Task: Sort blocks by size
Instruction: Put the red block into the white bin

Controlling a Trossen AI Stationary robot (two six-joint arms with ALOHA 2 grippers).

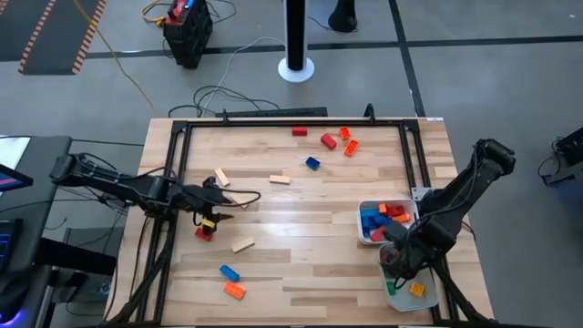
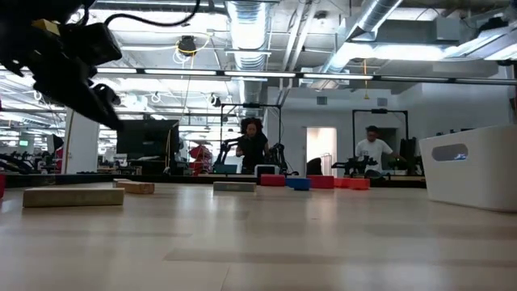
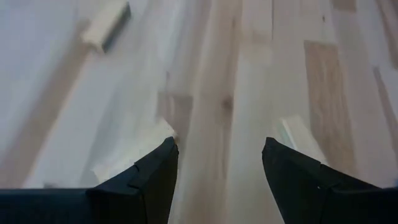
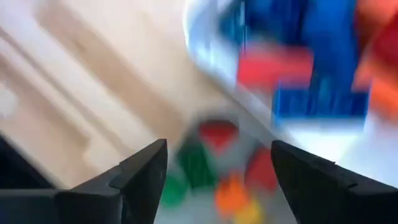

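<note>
1. High view: the right gripper (image 1: 404, 255) is seen poised over the two white trays at the table's right edge, at the seam between the upper tray (image 1: 363, 228), filled with blue, red and orange blocks, and the lower tray (image 1: 428, 299), where a few small green, red and orange pieces lie. The left gripper (image 1: 239, 199) is stretched over the left half of the table. A tan block (image 1: 221, 177) lies just beside it, another tan block (image 1: 280, 179) a little ahead, a third (image 1: 242, 244) nearer the front edge; the second lies with its long axis along the boards, the other two slanted across them. Loose blocks (image 1: 328, 140) remain along the far edge, well apart from either arm.

2. Low view: tan blocks (image 2: 71, 196) are seen flat on the wood, and a tray wall (image 2: 472, 166) at the right.

3. Left wrist view: the fingers (image 3: 154, 177) are spread and empty; a tan block (image 3: 106, 25) lies ahead and off to one side, so the left arm is judged nearer to it.

4. Right wrist view: the fingers (image 4: 144, 177) stand released, nothing between them, with small pieces (image 4: 198, 163) below.
</note>
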